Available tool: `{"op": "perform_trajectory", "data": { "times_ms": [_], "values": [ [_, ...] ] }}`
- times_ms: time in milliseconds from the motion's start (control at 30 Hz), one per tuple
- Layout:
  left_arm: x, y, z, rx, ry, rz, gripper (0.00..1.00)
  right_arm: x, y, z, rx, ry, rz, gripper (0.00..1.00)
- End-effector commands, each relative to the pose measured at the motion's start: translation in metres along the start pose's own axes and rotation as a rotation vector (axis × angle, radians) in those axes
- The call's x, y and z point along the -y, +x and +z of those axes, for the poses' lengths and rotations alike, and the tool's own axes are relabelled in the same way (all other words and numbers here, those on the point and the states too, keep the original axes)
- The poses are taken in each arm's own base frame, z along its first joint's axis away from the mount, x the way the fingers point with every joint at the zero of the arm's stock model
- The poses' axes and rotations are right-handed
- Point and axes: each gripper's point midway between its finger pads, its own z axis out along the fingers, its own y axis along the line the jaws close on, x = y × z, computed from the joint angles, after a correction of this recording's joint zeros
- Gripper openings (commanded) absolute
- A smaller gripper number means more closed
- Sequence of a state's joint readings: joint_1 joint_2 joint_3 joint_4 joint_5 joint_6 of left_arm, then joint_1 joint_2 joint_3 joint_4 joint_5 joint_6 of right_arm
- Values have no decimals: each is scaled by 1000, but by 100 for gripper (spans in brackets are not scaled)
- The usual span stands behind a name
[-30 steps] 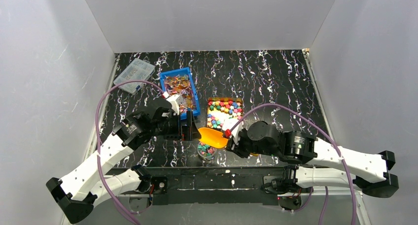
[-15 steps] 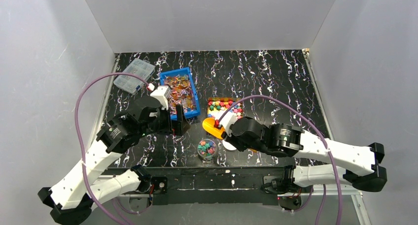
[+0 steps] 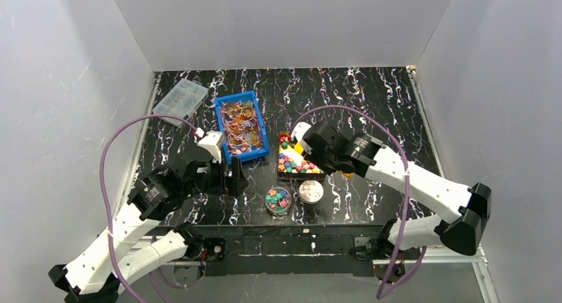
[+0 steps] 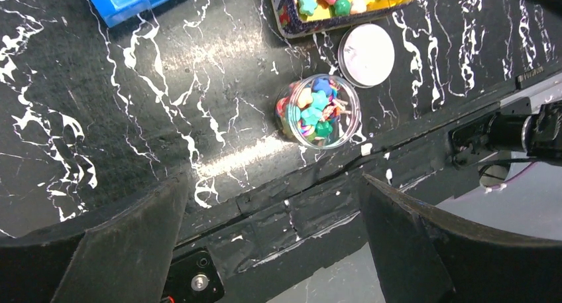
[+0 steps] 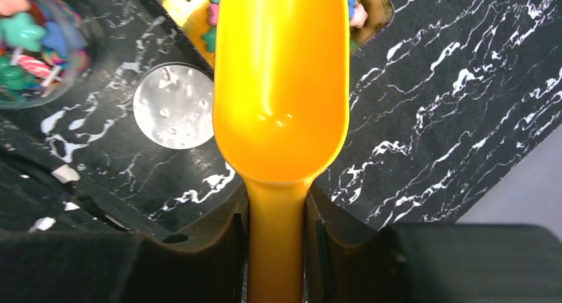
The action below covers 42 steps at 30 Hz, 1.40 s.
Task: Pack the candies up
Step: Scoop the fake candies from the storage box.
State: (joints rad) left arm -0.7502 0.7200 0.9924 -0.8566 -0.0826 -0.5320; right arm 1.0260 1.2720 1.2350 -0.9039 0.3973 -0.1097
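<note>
On the black marbled table (image 3: 371, 104), the blue bin (image 3: 250, 158) of wrapped sweets sits left of the tray (image 3: 301, 176), where loose candies (image 3: 290, 162) lie; more fill the jar (image 4: 319, 111) nearer, its lid (image 4: 366, 54) off just right of it. The right gripper (image 5: 275, 217) pinches the handle of the empty orange scoop (image 5: 281, 84) over the tray: the scooping step, I judge. Next calls for dipping into the pile, then tipping over the jar. The left gripper (image 4: 273, 183) hangs spread wide, holding nothing. No readable writing

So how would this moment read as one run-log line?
left tool: open, empty, apart from jar | right tool: shut on orange scoop, empty, over tray | jar: holds candies, lid off beside it
</note>
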Motion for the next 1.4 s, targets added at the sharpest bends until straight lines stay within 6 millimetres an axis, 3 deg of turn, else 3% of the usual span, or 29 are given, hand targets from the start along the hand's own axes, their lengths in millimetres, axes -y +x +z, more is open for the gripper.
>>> {"op": "perform_trajectory", "data": {
  "times_ms": [0,600,1067,1367],
  "values": [
    [1,10,4,-8,37,32,99,18,-11,3,-14,-44,-113,1],
    [3,38,19,-43,124,97,99,48,13,56,-243,-82,-480,1],
    [-2,38,18,-28,112,99,99,42,26,88,-317,-169,-655,1],
    [-4,38,18,-21,100,99,99,25,29,102,-304,-262,-686,1]
  ]
}}
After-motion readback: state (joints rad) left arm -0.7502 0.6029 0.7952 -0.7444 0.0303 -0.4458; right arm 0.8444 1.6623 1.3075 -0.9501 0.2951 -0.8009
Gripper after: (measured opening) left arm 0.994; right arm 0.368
